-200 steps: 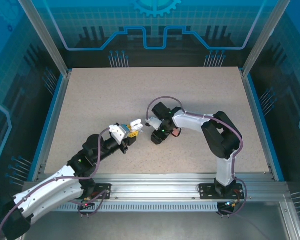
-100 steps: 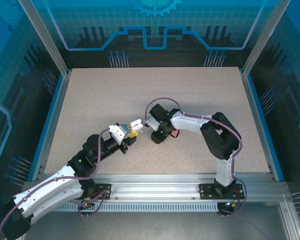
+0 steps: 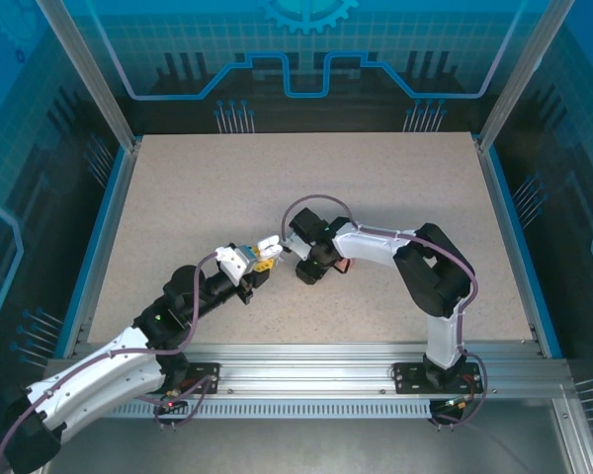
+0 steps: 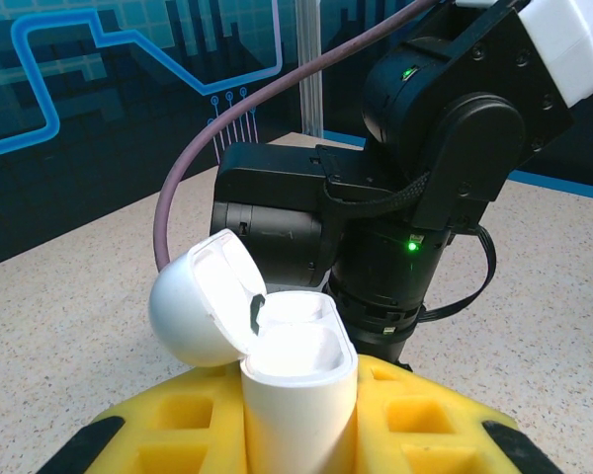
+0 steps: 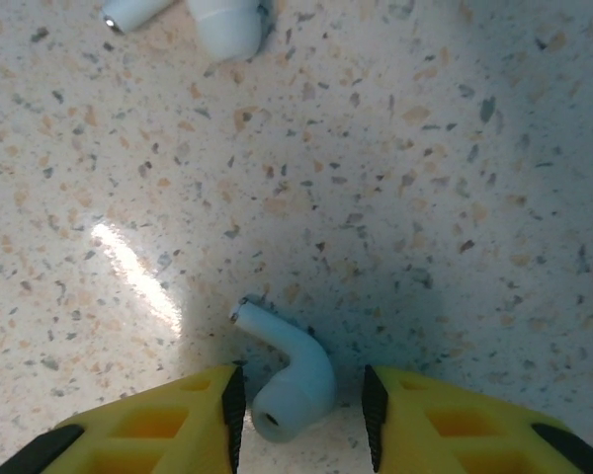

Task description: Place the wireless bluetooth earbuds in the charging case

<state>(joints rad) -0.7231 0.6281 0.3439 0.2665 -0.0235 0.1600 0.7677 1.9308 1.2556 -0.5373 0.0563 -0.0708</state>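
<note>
The right gripper [image 5: 301, 400], jaws parted, straddles a white earbud [image 5: 287, 360] lying on the table [image 5: 425, 197], its stem slanting up-left away from the pads, while the left gripper [image 4: 296, 439] clamps the open charging case [image 4: 298, 370] just beside

The speckled beige surface [image 3: 376, 197] carried a white bud [image 5: 289, 380] lying on its side. Two other buds [image 5: 227, 28], cropped, lay together well apart from it.

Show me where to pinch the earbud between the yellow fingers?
Pinch the earbud by its fat round head, coming straight down. It lies flat on the table, head between the open fingers of the right gripper; the thin stem would probably slip.
</note>
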